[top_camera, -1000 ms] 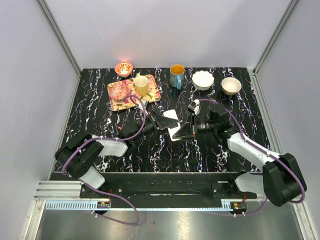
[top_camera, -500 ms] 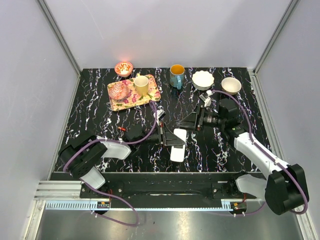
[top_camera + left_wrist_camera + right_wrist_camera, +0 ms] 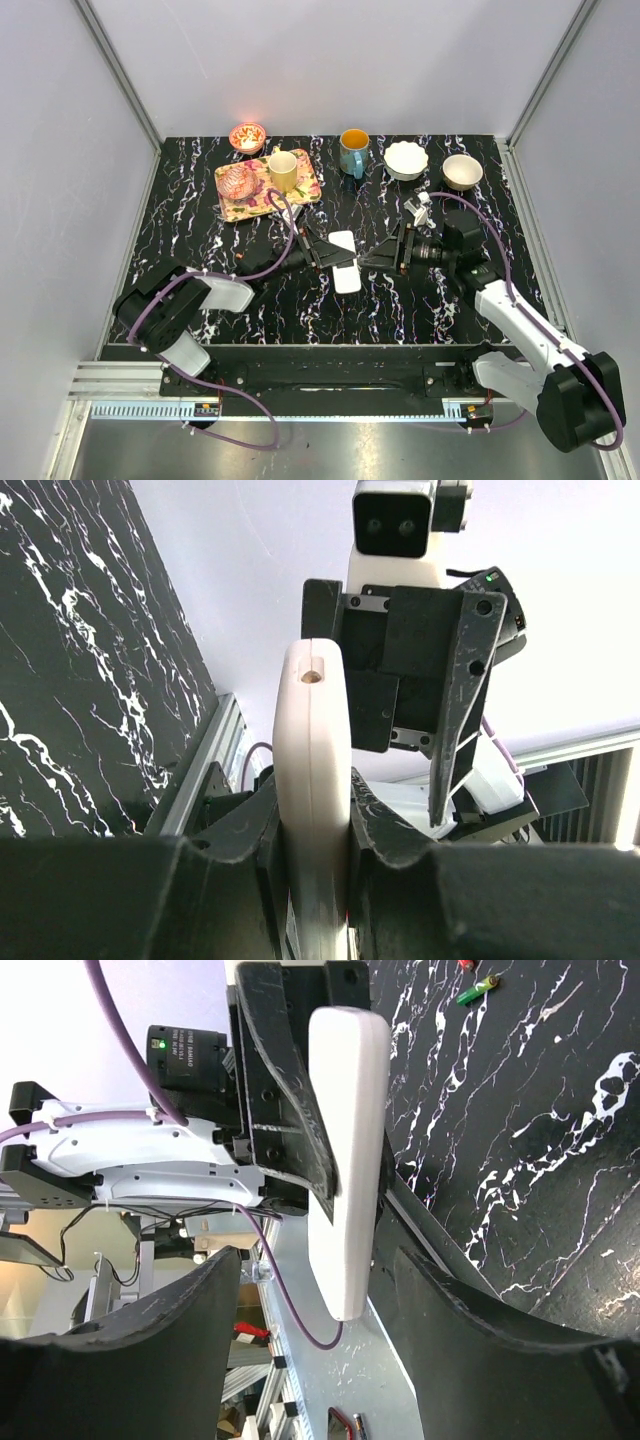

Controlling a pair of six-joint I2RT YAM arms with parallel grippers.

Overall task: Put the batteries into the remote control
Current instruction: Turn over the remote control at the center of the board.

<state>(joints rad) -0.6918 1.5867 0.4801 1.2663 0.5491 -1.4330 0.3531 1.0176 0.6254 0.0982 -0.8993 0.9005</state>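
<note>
While left gripper (image 3: 312,842) clamps remote control (image 3: 312,740), floral tray (image 3: 305,186) holds yellow cup (image 3: 283,171).

You are seeing a white remote (image 3: 312,730) between the black jaws of the left gripper (image 3: 312,825), a black table (image 3: 80,680) streaked with white veins beside them, and a green battery (image 3: 478,988) beyond the jaws of the right gripper (image 3: 315,1260).

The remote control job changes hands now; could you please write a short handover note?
The left gripper is shut on the remote control, holding it edge-on above the table.
The right gripper is open, fingers either side of the remote's free end, not gripping.
A green battery and a red battery lie loose on the table.
Done: remote lifted. Left: load the batteries; the compartment is not visible.
</note>
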